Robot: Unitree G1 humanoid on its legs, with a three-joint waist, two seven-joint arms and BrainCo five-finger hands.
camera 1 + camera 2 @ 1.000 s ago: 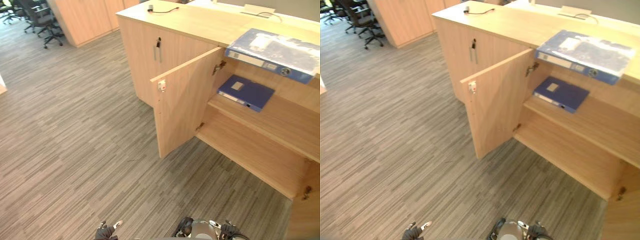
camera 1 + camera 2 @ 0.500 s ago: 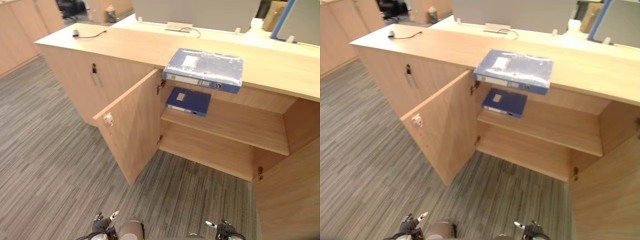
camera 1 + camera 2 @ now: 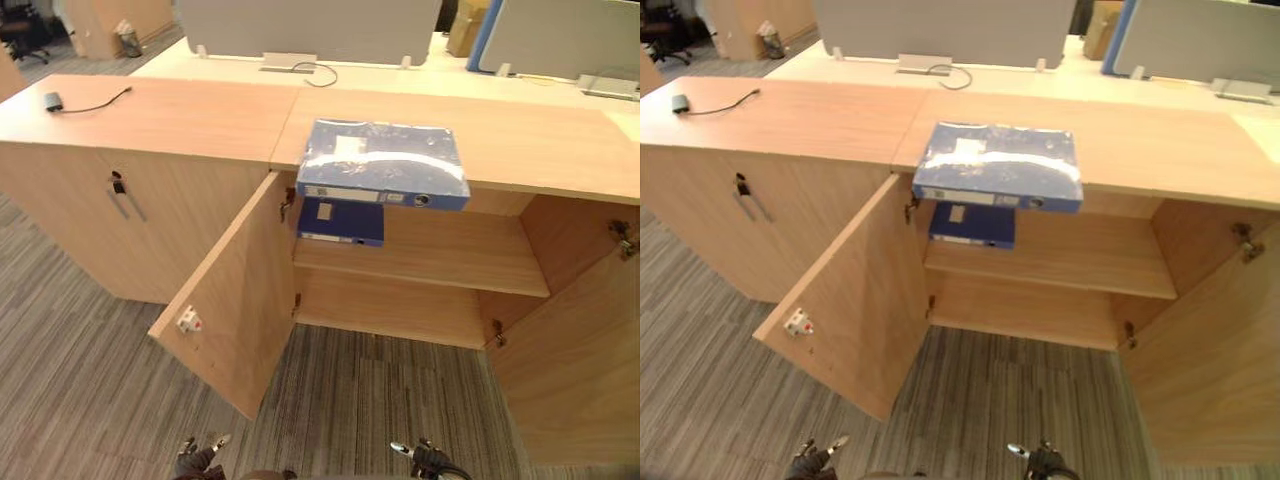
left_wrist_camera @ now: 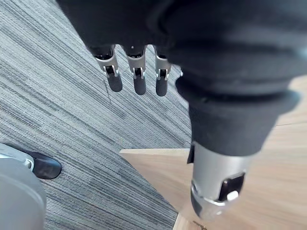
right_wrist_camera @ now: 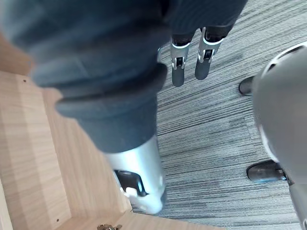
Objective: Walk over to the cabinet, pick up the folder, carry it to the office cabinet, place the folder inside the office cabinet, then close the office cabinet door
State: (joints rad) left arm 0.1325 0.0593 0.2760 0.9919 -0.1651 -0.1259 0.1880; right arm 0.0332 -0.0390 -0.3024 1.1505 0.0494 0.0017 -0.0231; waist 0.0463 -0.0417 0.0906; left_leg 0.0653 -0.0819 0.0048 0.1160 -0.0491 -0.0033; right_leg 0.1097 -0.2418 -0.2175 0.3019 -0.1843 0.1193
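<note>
A large blue folder (image 3: 382, 163) in a clear plastic cover lies flat on the wooden cabinet top (image 3: 200, 120), its spine over the front edge. Below it the office cabinet (image 3: 420, 270) stands with both doors open, the left door (image 3: 235, 300) swung towards me and the right door (image 3: 575, 360) at the right edge. A smaller dark blue folder (image 3: 340, 222) lies on the inner shelf at its left end. My left hand (image 4: 139, 76) and right hand (image 5: 189, 62) hang low over the carpet, fingers straight, holding nothing, far short of the cabinet.
To the left is a closed cabinet door with a dark handle (image 3: 120, 195). A black plug with its cable (image 3: 55, 100) lies on the top at the far left. Grey partition screens (image 3: 300, 25) stand behind the counter. Grey striped carpet (image 3: 90, 380) lies in front.
The whole picture has swung: the camera has turned, and the open cabinet now sits almost square in front of me instead of off to the right. Both hands stay low.
</note>
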